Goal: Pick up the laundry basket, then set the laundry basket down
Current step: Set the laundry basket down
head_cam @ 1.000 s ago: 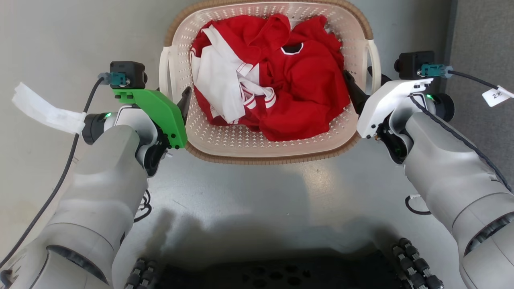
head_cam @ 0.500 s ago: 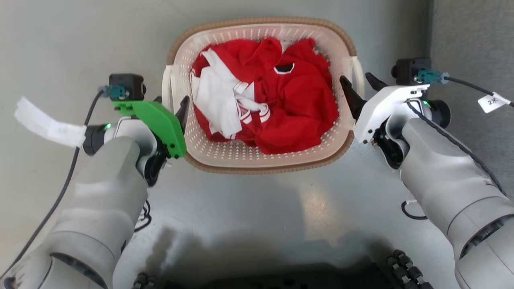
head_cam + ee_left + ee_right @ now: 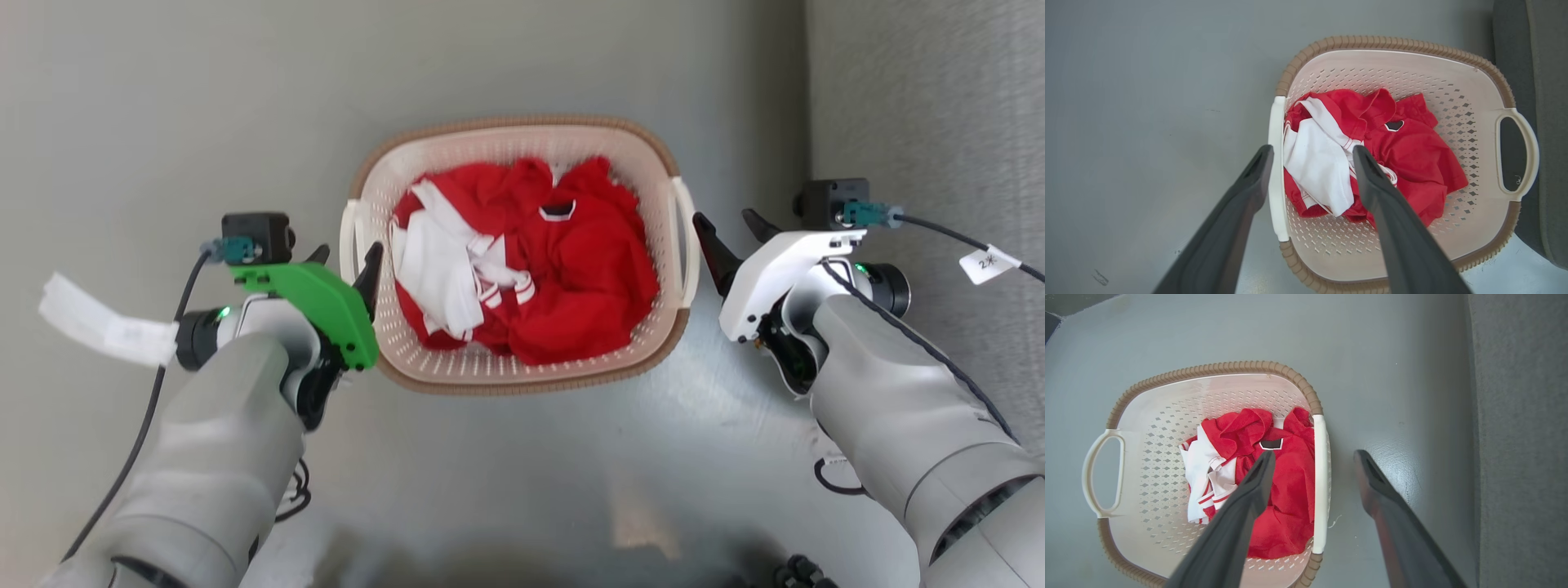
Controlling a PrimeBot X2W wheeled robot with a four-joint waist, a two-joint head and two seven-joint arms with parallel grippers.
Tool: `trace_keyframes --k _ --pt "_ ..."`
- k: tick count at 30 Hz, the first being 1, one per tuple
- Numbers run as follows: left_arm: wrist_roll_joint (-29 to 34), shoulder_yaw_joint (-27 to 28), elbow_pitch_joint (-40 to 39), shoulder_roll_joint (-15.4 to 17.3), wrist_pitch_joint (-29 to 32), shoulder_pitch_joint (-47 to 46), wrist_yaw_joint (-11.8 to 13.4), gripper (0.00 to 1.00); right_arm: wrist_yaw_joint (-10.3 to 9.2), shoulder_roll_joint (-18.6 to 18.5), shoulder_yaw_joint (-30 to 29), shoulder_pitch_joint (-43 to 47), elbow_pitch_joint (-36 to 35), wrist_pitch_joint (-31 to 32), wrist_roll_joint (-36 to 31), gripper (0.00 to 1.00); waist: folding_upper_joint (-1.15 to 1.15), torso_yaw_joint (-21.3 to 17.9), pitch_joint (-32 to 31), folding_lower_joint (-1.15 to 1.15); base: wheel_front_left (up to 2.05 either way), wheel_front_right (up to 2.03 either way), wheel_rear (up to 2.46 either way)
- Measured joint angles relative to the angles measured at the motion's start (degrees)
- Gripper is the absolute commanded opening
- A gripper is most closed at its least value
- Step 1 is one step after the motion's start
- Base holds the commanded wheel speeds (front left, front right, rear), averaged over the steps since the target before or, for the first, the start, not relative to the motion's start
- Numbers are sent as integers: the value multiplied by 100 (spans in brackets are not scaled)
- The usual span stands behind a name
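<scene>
The laundry basket [image 3: 522,371] is sitting on the grey floor [image 3: 522,490] between the two claws, its brown rim broken at both ends by the white handles; a red garment [image 3: 588,278] is lying crumpled inside it, nearer the right claw, and a white garment [image 3: 437,273] is lying against it on the left claw's side; the left claw [image 3: 349,249] [image 3: 1311,150] is hanging with its two dark fingers spread wide, gripping nothing; in the left wrist view the basket's left handle [image 3: 1276,183] is showing between those fingers, one finger over the bare floor outside, the other over the clothes inside; whether either finger is touching the handle I cannot tell; the right claw [image 3: 722,216] [image 3: 1313,454] is likewise standing spread and empty; in the right wrist view the right handle [image 3: 1319,477] is lying between its fingers, the inner finger over the red garment, the outer one over the floor; in the head view that claw is sitting just beside the handle; beyond the right claw's outer finger a raised grey upholstered piece is standing on the floor
</scene>
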Motion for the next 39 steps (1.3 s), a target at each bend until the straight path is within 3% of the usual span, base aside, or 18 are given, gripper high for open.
trace_keyframes --k 11,24,33,39 --pt "-27 -77 -159 118 -355 383 0 100 0 -25 44 274 -280 -49 -1 100 0 -64 -845 0 0 0 0" --pt "18 3 -513 358 -504 718 0 100 -1 -454 -475 614 -1049 -60 -292 100 0 -87 -1867 0 0 0 0" --pt "220 541 -1132 579 -519 971 0 100 -29 -525 -864 1294 -1662 -65 -579 100 0 -85 -2576 0 0 0 0" --pt "490 851 -1457 675 -519 1461 0 100 -181 -638 -1156 1680 -2217 -65 -895 100 0 -63 -3029 0 0 0 0"
